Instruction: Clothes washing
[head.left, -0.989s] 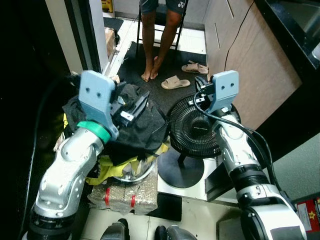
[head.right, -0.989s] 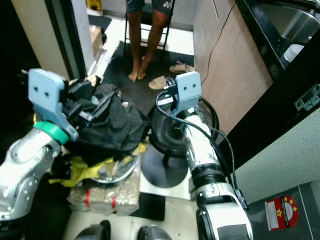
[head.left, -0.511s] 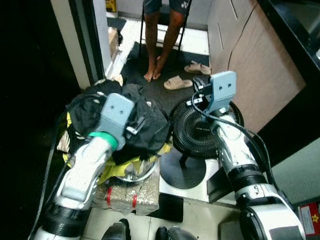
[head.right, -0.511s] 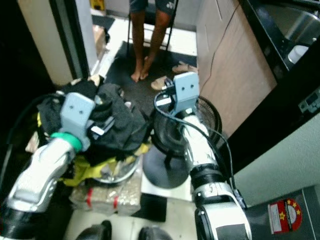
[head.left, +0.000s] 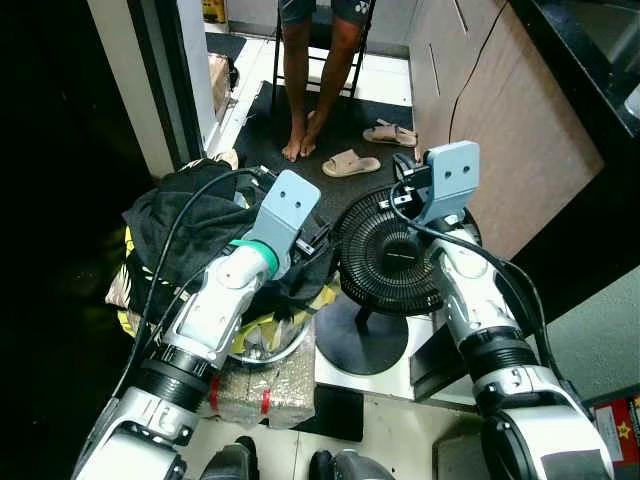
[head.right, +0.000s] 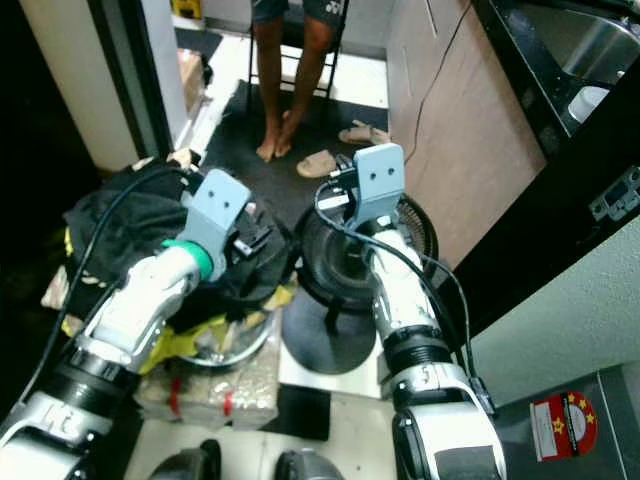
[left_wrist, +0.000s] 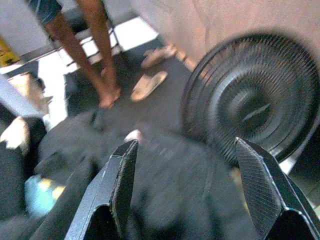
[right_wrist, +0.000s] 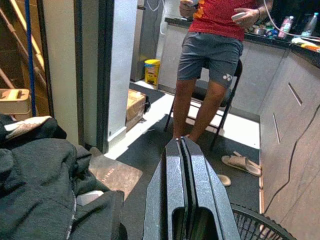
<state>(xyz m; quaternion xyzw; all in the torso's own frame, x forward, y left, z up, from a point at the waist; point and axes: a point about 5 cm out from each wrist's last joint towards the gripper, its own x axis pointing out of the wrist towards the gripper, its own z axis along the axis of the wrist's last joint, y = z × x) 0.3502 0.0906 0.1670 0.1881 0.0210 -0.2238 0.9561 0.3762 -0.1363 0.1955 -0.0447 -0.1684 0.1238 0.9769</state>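
- This looks like the gathering stage of the wash: the heap of dark, mostly black clothes (head.left: 200, 215) sits piled high on a round metal basin (head.left: 270, 345) on the floor, and nothing has gone anywhere near a machine yet.
- The left gripper (left_wrist: 182, 185) hangs just over the near side of that heap, its two black fingers (left_wrist: 122, 175) spread wide with nothing between them; the wrist camera's picture is blurred.
- Next, I'd judge, it needs to drop into the dark cloth and close on a good fold, since loose fabric slips out of a shallow pinch.
- The right gripper (right_wrist: 185, 165) is held up above the black round floor fan (head.left: 390, 255), its fingers pressed flat together and carrying nothing.
- The basin holds the clothes, with a yellow-green piece of fabric (head.left: 250, 330) spilling over its rim; how deep the pile goes inside I can't tell.
- The basin rests on a bubble-wrapped box with red bands (head.left: 250, 395).
- The fan stands just beside the heap, so a wide swing could knock it.
- A person (head.left: 315, 70) stands barefoot further back, tan sandals (head.left: 350, 163) on the dark mat nearby.
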